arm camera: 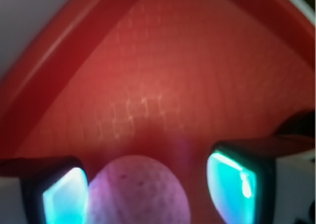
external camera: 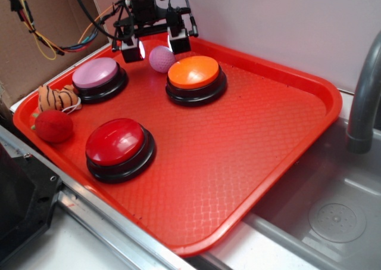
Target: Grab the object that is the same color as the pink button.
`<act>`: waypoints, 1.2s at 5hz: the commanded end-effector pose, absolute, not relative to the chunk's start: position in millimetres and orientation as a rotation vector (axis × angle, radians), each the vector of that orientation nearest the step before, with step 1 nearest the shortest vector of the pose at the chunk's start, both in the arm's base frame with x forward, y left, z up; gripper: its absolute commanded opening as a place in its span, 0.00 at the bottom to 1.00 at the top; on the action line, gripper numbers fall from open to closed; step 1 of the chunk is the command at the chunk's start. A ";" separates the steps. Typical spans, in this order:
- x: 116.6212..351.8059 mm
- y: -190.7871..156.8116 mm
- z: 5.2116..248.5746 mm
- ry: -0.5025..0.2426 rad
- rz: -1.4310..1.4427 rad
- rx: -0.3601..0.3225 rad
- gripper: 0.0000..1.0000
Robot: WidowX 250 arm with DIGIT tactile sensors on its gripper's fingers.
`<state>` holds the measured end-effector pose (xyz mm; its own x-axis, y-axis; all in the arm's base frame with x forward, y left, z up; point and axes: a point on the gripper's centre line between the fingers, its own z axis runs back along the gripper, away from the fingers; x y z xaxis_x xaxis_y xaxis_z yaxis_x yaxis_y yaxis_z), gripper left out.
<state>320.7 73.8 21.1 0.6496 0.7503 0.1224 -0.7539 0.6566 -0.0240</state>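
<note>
Pink ball (arm camera: 139, 192): small, dimpled, resting on the red tray (external camera: 262, 139). In the wrist view it lies between the two fingers but off-centre, close against the left-hand pad (arm camera: 61, 197), with a clear gap to the other. Gripper (external camera: 156, 45): fingers apart, holding nothing. In the exterior view the ball sits just beside the orange button (external camera: 194, 74), toward the tray's far corner; pink button (external camera: 96, 74) lies farther off, beyond the gripper.

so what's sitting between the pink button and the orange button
The small pink ball lies between the pink button and the orange button, toward the tray's back rim. The open claw straddles it; the wrist view shows the ball between its fingers.
</note>
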 end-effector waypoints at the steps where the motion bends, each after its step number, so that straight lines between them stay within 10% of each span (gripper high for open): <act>1: 321.9 73.1 42.9 -0.153 0.802 0.005 0.19; 2: 322.5 76.0 43.1 -0.156 0.813 0.012 0.00; 6: 288.8 20.4 153.1 -0.081 0.410 -0.087 0.00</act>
<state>288.3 8.3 134.1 0.9138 0.4061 -0.0028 -0.4049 0.9106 -0.0828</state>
